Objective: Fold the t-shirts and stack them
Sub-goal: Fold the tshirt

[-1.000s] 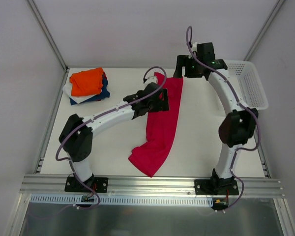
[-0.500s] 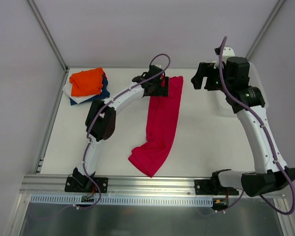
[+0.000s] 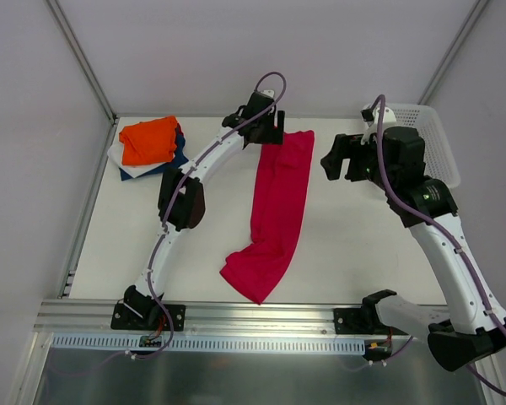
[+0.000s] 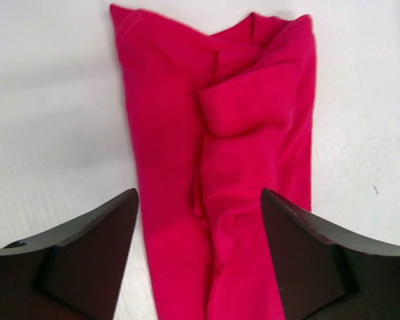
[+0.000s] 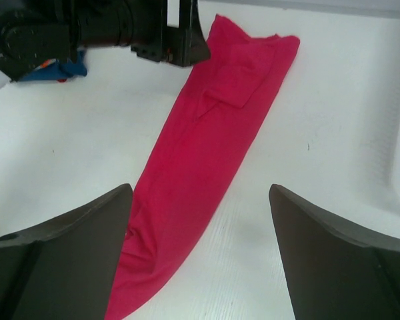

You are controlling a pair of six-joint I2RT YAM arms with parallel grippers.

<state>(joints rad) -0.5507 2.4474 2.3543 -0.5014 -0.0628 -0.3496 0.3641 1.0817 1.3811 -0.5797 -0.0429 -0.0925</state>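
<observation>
Top external first: seeing the red tee (image 3: 278, 198) laid out as a long narrow strip on the table (image 3: 354, 245), running from near the middle of the far edge toward the near edge, with the near end bunched and kicked left. Also seeing the stack (image 3: 148, 143) at the far left corner, orange on top, and the basket (image 3: 430, 143) at the far right corner.

Got the left gripper (image 3: 266, 133) over the far end of the tee, jaws apart and straddling the cloth in its wrist view, nothing pinched yet. Got the right gripper (image 3: 337, 160) off the tee's right edge, looking well above the table, jaws wide, holding nothing.

Probably lining up a grab on the far end for the next fold. Could pinch only the top layer, given that loose flap near the far end, and peel the strip open. Could also drag the bunched near end crooked with a one-sided lift. Might end up with a lumpy fold that won't sit flat on the stack.
</observation>
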